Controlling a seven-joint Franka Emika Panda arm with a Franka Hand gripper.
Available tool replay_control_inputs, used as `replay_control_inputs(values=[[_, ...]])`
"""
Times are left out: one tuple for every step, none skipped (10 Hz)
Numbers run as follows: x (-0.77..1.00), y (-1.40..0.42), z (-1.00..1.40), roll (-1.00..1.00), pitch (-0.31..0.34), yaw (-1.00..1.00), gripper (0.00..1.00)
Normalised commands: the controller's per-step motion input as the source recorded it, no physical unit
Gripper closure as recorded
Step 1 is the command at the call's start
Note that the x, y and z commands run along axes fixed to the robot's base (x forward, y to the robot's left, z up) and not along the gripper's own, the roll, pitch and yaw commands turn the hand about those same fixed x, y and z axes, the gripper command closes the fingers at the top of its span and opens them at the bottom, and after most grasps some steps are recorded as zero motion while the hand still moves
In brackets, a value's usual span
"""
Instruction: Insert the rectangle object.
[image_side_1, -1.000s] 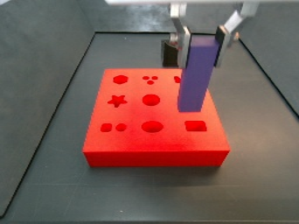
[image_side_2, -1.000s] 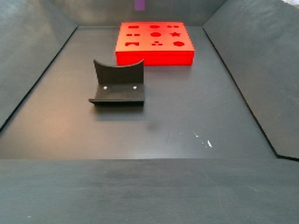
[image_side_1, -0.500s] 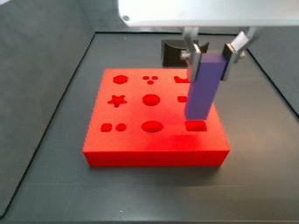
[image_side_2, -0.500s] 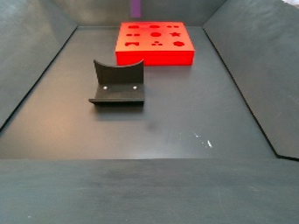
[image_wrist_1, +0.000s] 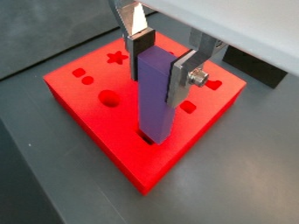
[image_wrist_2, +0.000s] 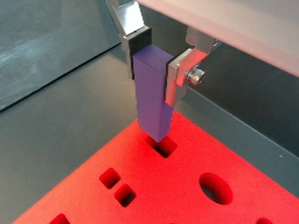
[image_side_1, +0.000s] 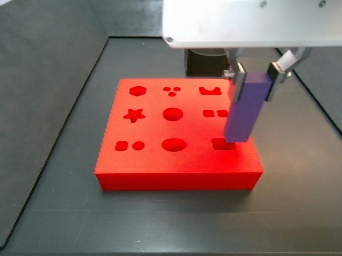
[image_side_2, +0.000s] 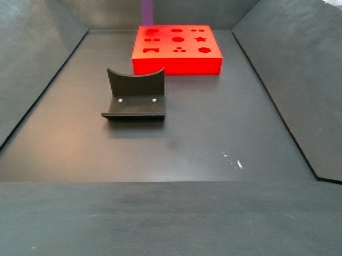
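Note:
My gripper is shut on the top of the purple rectangle object, which hangs upright. Its lower end is just above the rectangular hole at a corner of the red block. In a wrist view the bar overlaps the hole, but it is still above it. In a side view the gripper holds the bar over the block's near right hole. In a side view only the bar's lower end shows above the block.
The red block has several shaped holes: star, circles, squares. A dark grey curved holder stands on the floor in front of the block in a side view. Dark walls enclose the floor on both sides.
The gripper has carried the purple bar lower and toward the block's near right corner; its lower end now hangs just above the rectangular hole.

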Motion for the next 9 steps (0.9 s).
replay_control_inputs(values=[[-0.02,0.00,-0.21,0.00,-0.053,0.00,1.00],[-0.13,0.00,-0.21,0.00,-0.067,0.00,1.00],[-0.18,0.00,-0.19,0.01,-0.071,0.00,1.00],[-0.07,0.00,-0.15,0.00,-0.050,0.00,1.00],[0.00,0.00,-0.12,0.00,-0.011,0.00,1.00],[0.00,0.00,-0.12,0.01,0.000,0.00,1.00],[0.00,0.00,-0.11,0.01,0.000,0.00,1.00],[0.00,0.00,-0.10,0.01,0.000,0.00,1.00],[0.00,0.04,-0.13,0.02,0.000,0.00,1.00]])
